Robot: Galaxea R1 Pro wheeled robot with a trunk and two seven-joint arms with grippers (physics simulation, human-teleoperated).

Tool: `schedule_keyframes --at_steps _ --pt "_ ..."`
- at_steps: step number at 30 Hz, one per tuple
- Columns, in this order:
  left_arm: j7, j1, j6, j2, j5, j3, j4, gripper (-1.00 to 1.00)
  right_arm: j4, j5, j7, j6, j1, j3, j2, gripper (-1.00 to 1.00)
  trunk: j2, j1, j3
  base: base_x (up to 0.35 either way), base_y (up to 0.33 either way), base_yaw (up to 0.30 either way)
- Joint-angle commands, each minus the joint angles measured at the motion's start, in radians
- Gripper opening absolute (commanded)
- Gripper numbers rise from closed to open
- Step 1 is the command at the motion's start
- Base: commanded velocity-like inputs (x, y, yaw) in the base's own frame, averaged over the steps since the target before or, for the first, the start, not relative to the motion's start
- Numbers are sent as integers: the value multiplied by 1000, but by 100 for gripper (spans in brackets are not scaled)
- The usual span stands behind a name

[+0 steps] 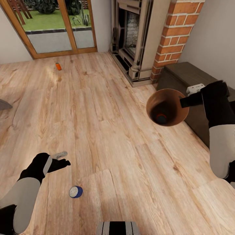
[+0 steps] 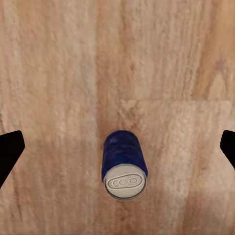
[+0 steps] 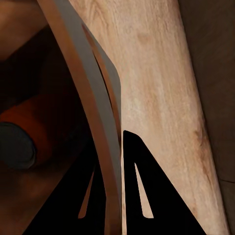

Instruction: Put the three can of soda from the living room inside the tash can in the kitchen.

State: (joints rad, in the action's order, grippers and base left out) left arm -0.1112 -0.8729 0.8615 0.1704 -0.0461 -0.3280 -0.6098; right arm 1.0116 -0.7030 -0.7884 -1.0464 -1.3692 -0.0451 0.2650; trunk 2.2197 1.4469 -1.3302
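Observation:
A blue can of soda (image 1: 75, 191) (image 2: 124, 164) stands upright on the wood plank floor, grey top up. My left gripper (image 1: 62, 158) (image 2: 117, 147) hovers above it, open wide, one finger on each side of the can and not touching it. My right gripper (image 1: 183, 101) (image 3: 117, 186) is shut on the rim of the tash can (image 1: 167, 107) (image 3: 93, 112), held in the air and tilted toward me. One orange can (image 1: 160, 118) (image 3: 29, 132) lies inside it. Another orange can (image 1: 58, 66) stands on the floor near the glass doors.
A red brick fireplace (image 1: 140, 39) stands at the back. A dark low cabinet (image 1: 182, 78) sits right of the tash can. Wood-framed glass doors (image 1: 52, 29) close the far left. A grey edge (image 1: 4, 105) pokes in at the left.

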Motion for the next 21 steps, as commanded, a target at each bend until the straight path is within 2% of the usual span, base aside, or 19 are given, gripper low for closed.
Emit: schedule_keyframes --at_steps 1,13,21 --pt "0 0 0 0 0 2 0 100 1 10 -5 -1 -1 0 0 -100 7 4 -5 0 0 0" --pt "-1 0 2 -23 -1 7 1 100 1 9 -5 -1 -1 3 0 -100 91 50 -61 0 0 0" --pt "-2 0 3 -26 -1 7 0 100 1 8 -5 -1 -1 4 -3 -100 147 80 -98 0 0 0"
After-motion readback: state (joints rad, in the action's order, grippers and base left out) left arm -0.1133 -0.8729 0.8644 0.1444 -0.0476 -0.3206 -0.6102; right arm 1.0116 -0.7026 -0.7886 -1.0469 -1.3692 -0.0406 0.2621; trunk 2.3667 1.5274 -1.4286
